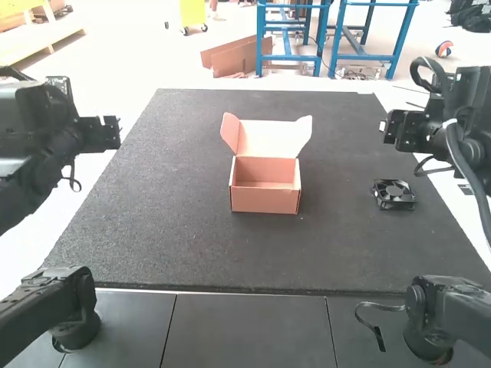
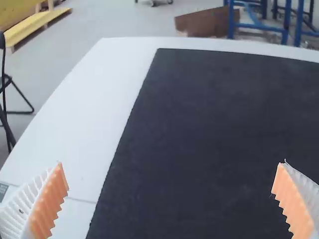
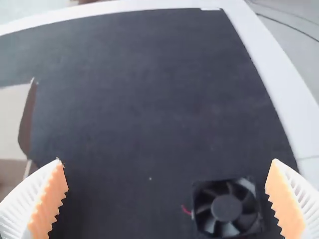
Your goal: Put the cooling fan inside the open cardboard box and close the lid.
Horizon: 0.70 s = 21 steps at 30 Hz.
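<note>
A small open cardboard box [image 1: 265, 184] stands in the middle of the black mat [image 1: 176, 215], its lid flap upright at the back. The black cooling fan [image 1: 394, 194] lies flat on the mat to the right of the box. In the right wrist view the fan [image 3: 227, 207] sits below and between the wide-apart white ribbed fingers [image 3: 42, 201], and a corner of the box [image 3: 15, 129] shows at the side. My right gripper [image 3: 167, 204] is open, raised above the fan. My left gripper [image 2: 167, 199] is open over the mat's left edge, holding nothing.
The mat covers most of the white table [image 1: 107, 115], leaving bare strips on the left and right. The arm bases [image 1: 61, 307] stand at the near edge.
</note>
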Each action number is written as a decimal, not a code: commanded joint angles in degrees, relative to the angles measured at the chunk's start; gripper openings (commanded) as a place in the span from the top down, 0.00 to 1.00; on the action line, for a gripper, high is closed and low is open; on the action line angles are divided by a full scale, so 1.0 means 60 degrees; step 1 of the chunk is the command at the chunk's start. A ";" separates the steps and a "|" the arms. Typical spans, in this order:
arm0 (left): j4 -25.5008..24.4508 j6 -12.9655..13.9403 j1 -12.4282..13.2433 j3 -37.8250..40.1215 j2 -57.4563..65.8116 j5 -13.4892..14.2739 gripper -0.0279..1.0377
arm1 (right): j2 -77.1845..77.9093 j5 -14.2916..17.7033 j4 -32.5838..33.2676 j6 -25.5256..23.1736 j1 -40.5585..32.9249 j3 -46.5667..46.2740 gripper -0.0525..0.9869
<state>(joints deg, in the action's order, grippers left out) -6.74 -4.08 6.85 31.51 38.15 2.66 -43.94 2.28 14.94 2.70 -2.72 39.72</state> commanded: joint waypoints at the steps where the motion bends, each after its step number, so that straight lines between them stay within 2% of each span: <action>1: -0.0766 0.0093 -0.0043 0.1150 0.0512 0.0143 0.06 | -0.0469 0.0220 0.0440 0.0429 0.0102 0.0777 0.07; 2: -0.0971 0.0093 -0.0029 0.1355 0.0673 0.0217 0.06 | -0.0557 0.0220 0.0718 0.0458 0.0102 0.0996 0.07; 4: -0.0898 0.0386 -0.0029 0.1648 0.0936 0.0275 0.06 | -0.0718 0.0235 0.0923 0.0444 0.0073 0.1304 0.07; 8: -0.1088 0.0709 -0.0205 0.2293 0.1757 0.0524 0.06 | -0.1172 0.1011 0.0323 0.0590 0.0102 0.1773 0.08; 10: -0.1396 0.0753 -0.0424 0.2542 0.2181 0.0539 0.06 | -0.1612 0.1685 0.0103 0.0532 0.0087 0.2066 0.08; 12: -0.1586 0.0753 -0.0717 0.2674 0.2474 0.0480 0.06 | -0.2124 0.2124 -0.0102 0.0532 0.0117 0.2315 0.08; 14: -0.1645 0.0753 -0.1083 0.2630 0.2636 0.0466 0.06 | -0.2622 0.2110 -0.0161 0.1132 0.0175 0.2490 0.08; 16: -0.1572 0.0723 -0.1523 0.2513 0.2738 0.0451 0.06 | -0.3164 0.2110 0.0176 0.1264 0.0205 0.2769 0.09; 19: -0.1572 0.0650 -0.2182 0.2586 0.2767 0.0451 0.06 | -0.3853 0.2022 0.1436 0.1249 0.0336 0.3340 0.09; 21: -0.1645 0.0401 -0.2578 0.2630 0.2782 0.0451 0.06 | -0.4087 0.1582 0.2007 0.1205 0.0512 0.3472 0.08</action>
<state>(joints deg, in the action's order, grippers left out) -16.53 -0.64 -6.15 45.84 55.55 4.95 -67.59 12.82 25.17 8.86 -1.37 57.89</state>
